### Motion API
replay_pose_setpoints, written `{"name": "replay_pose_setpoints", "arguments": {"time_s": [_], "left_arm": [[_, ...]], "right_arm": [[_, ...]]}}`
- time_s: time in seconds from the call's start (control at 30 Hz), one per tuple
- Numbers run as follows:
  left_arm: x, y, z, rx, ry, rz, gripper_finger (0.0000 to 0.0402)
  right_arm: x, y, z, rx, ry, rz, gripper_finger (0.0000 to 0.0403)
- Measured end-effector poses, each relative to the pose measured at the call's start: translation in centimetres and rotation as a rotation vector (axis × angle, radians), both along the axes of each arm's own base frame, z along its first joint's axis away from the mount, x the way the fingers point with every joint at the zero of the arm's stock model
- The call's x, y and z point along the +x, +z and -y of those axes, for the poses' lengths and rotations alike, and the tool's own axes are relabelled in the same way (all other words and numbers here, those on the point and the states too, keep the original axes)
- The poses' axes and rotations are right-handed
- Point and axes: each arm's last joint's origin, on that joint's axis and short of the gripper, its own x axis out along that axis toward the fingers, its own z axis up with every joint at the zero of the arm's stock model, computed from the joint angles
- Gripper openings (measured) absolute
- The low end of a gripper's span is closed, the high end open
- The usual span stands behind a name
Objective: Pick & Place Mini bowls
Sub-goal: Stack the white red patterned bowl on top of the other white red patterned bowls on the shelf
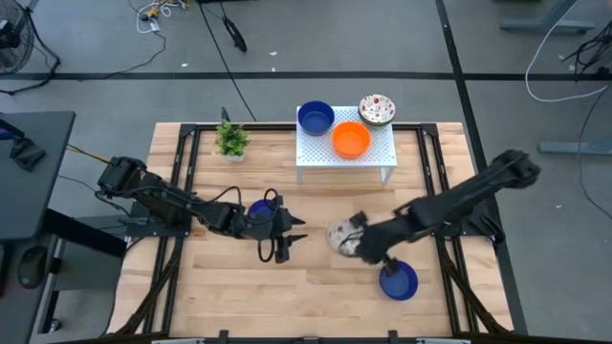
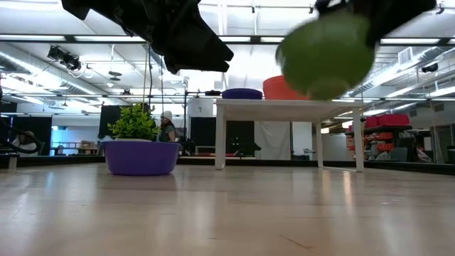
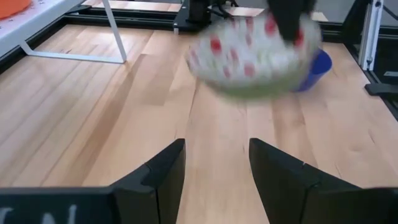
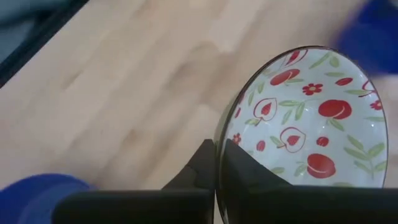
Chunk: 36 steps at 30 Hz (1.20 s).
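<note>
My right gripper [image 1: 356, 241] is shut on a white bowl with red speckles [image 1: 341, 234], held above the table's middle; it shows blurred in the left wrist view [image 3: 255, 59] and raised in the low view [image 2: 327, 53]. My left gripper [image 1: 287, 240] hangs open just left of it, its fingers [image 3: 165, 177] pointing toward that bowl. One blue bowl [image 1: 258, 211] rests on the table beside the left arm, another [image 1: 399, 282] near the right arm. The white stand [image 1: 378, 158] carries a blue bowl [image 1: 316, 117], an orange bowl [image 1: 351, 139] and a speckled bowl [image 1: 377, 109]. My right gripper pinches the speckled bowl's rim [image 4: 217, 134], one finger inside the bowl and one outside against its wall. The fingers come slanting down from the table's right side. The bowl is lifted clear of the table [image 2: 327, 53], its opening facing up.
A small green potted plant [image 1: 231, 140] stands left of the stand at the far side. Dark rails [image 1: 182, 162] run along the table's left and right edges. Bare wood [image 1: 316, 296] lies at the near middle.
</note>
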Motion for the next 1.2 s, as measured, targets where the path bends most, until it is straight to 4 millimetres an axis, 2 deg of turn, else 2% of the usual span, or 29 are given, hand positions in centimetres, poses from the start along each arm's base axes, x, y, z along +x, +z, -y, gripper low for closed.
{"name": "replay_pose_setpoints", "arguments": {"time_s": [0.13, 0.2, 0.33, 0.43, 0.6, 0.77, 0.97, 1.2], "left_arm": [[0.0, 0.0, 0.0, 0.001, 0.002, 0.001, 0.0183], [0.0, 0.0, -0.1, 0.001, 0.005, 0.001, 0.0183], [0.1, 0.0, -0.2, 0.002, 0.012, 0.003, 0.0183], [0.1, 0.0, -0.2, 0.004, 0.015, 0.003, 0.0183], [0.1, 0.0, -0.2, 0.004, 0.015, 0.003, 0.0183], [0.1, 0.0, -0.2, 0.005, 0.015, 0.003, 0.0183], [0.1, 0.0, -0.3, 0.005, 0.017, 0.002, 0.0183], [0.1, 0.0, -0.3, 0.005, 0.016, 0.002, 0.0183]], "right_arm": [[-2.5, 5.1, 1.6, -0.096, -0.135, 0.172, 0.0008], [-3.2, 7.5, 3.1, -0.191, -0.213, 0.257, 0.0008], [-3.4, 11.5, 7.7, -0.353, -0.394, 0.339, 0.0007], [-3.4, 13.2, 12.0, -0.429, -0.52, 0.335, 0.0007], [-3.6, 12.9, 18.8, -0.421, -0.642, 0.235, 0.0007], [-4.2, 11.3, 23.7, -0.366, -0.751, 0.119, 0.0007], [-3.9, 9.6, 26.5, -0.313, -0.8, 0.037, 0.0008], [-4.0, 8.5, 28.2, -0.292, -0.861, -0.024, 0.0009]]}}
